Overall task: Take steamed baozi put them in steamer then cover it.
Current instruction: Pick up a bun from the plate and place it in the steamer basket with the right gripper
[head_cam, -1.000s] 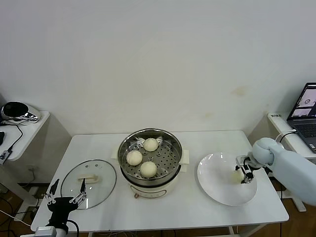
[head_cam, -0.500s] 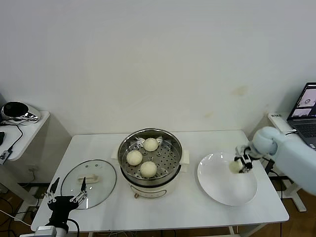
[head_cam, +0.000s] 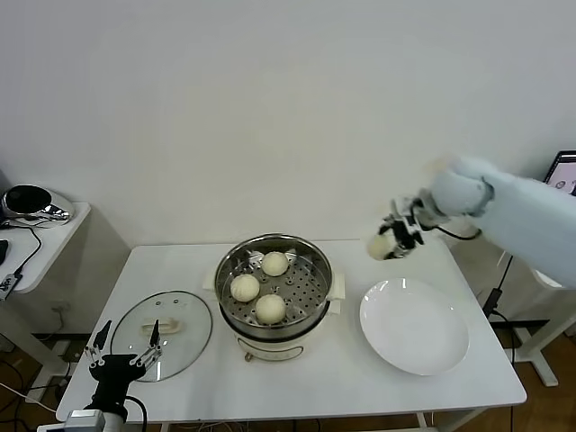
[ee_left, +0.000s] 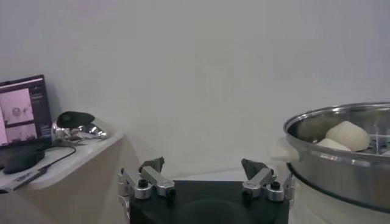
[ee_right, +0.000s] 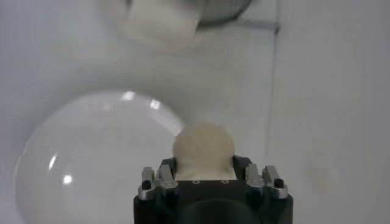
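- Presently the right gripper (head_cam: 396, 239) is raised in the air, right of the steamer (head_cam: 274, 288) and over the far edge of the white plate (head_cam: 414, 326), its fingers clamped on one bun (head_cam: 382, 246).
- The steamer lies to the left of and below the held bun; this is the relation the coming move turns on, in my judgement a carry leftward and then down onto the perforated tray.
- Three buns (head_cam: 257, 288) already sit on the tray, toward its left and middle; the right part of the tray looks free.
- The bun is round, so no long axis need be lined up.
- The right arm reaches in from the right, forearm roughly level.
- The left gripper (head_cam: 121, 355) waits at the near left, fingers apart, beside the near edge of the glass lid (head_cam: 162, 322), which lies flat on the table (head_cam: 297, 378). It is the nearer arm for the lid.
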